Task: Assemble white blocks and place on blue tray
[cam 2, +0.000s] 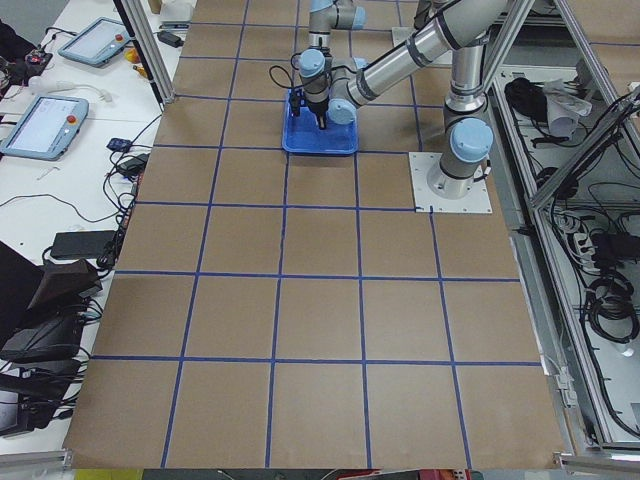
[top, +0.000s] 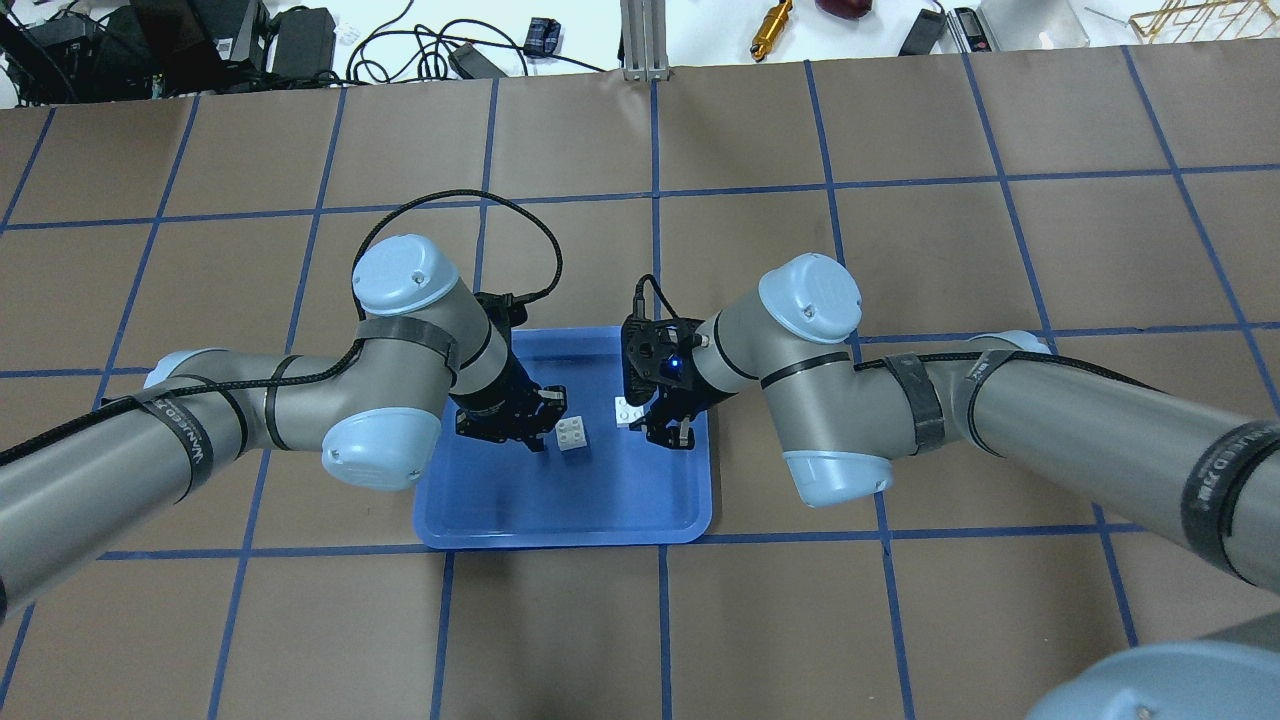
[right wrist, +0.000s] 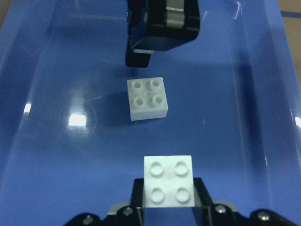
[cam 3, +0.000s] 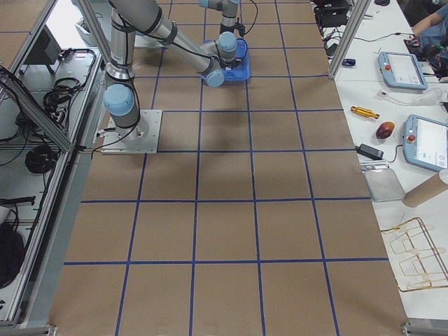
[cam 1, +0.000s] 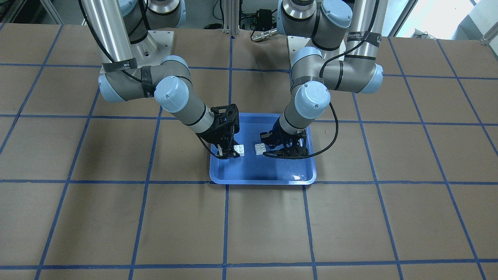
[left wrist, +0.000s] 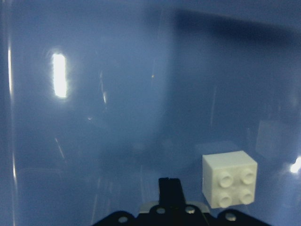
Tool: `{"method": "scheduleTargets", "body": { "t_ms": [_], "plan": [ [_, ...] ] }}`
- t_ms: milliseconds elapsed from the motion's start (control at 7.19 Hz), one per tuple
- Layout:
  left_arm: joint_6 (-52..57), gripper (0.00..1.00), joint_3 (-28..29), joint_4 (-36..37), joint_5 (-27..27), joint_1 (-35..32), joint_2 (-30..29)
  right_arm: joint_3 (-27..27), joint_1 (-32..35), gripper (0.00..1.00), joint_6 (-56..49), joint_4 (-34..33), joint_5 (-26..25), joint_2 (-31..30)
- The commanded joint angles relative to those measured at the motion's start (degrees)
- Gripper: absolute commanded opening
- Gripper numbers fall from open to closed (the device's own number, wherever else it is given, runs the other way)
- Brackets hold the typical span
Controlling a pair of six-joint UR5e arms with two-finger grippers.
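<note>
The blue tray [cam 1: 264, 175] lies between both arms; it also shows in the overhead view [top: 560, 510]. My right gripper [right wrist: 168, 197] is shut on one white block [right wrist: 168, 187], studs up, low over the tray; in the overhead view this block [top: 627, 410] is half hidden under the right gripper [top: 665, 430]. The second white block [right wrist: 147, 98] rests loose on the tray floor, studs up, a short gap from the held one. My left gripper [left wrist: 171, 188] hangs just beside this block [left wrist: 229, 179], not touching it, with its fingers together and empty.
The brown table carries a blue tape grid [top: 655, 200]. Cables and tools lie beyond its far edge [top: 770, 20]. Both forearms reach in over the tray's left and right sides. The tray's front half [cam 1: 272, 171] holds nothing.
</note>
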Motion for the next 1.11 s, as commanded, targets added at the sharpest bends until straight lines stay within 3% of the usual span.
{"method": "scheduleTargets", "body": {
  "t_ms": [0,974],
  "plan": [
    [-0.16,0.07,0.00,0.02,-0.83,-0.16,-0.08,-0.28,1.47,0.00,1.54,-1.39,-0.06,1.14],
    [0.36,0.06,0.00,0.01,-1.98,-0.25,-0.16,-0.63,2.36,0.00,2.08,-1.74,0.11,2.10]
  ]
}}
